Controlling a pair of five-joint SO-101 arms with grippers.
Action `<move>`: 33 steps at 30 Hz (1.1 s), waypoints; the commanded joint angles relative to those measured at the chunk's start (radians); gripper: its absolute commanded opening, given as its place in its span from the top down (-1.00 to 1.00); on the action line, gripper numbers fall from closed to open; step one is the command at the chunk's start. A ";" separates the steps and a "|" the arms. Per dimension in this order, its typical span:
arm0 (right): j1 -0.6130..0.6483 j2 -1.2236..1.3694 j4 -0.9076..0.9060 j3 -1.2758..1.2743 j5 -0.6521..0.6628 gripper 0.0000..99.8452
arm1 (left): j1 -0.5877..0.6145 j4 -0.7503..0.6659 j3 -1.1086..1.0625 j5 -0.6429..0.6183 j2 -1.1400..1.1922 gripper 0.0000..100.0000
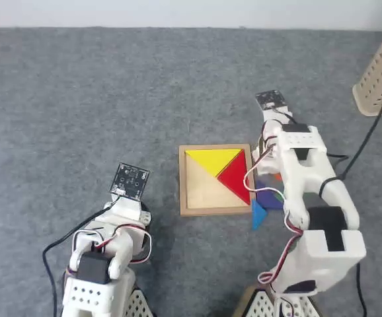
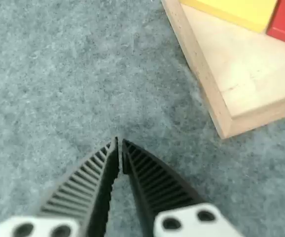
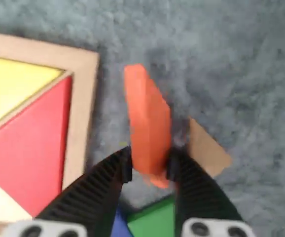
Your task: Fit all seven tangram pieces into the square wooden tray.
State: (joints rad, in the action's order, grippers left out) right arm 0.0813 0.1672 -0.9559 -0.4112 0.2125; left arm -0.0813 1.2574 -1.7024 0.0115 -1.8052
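The orange piece [image 3: 147, 128] stands on edge, pinched between the fingers of your right gripper [image 3: 149, 165]. It sits just outside the rim of the wooden tray [image 3: 81, 123]. I cannot tell whether its far end touches the grey bench [image 1: 78, 99] or hangs clear of it.

You hold the piece near one end, so most of it sticks out past the fingertips. I judge it could pivot or slip in the grip when you carry it over the rim.

It is upright but has to end up flat. Released like this, it would likely lean on the rim or land on the red triangle [image 1: 235, 175]. That triangle lies flat in the tray, touching the yellow triangle [image 1: 212, 160].

The tray looks loose on the bench. A knock against its rim could shift it and unsettle both seated pieces.

A green piece [image 3: 152, 219] and a tan piece [image 3: 206, 145] lie just beside the gripper. A careless lift could drag them along.

Your left gripper [image 2: 119, 144] is pressed together and empty, low over the bench near the tray's corner. If the tray slides that way, the two could meet.
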 commanded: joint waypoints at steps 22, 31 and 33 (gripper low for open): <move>-0.079 -0.028 -0.065 0.181 -0.012 0.63 | 0.003 0.006 0.018 -0.008 -0.020 0.98; 0.047 -0.016 -0.111 0.175 0.161 0.55 | 0.003 0.006 0.018 -0.008 -0.020 0.98; 0.048 0.022 -0.110 0.181 0.183 0.49 | 0.003 0.006 0.018 -0.008 -0.020 0.98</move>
State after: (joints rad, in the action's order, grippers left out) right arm 0.1166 0.1765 -1.0556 -0.2839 0.3521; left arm -0.0813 1.2574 -1.7024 0.0115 -1.8052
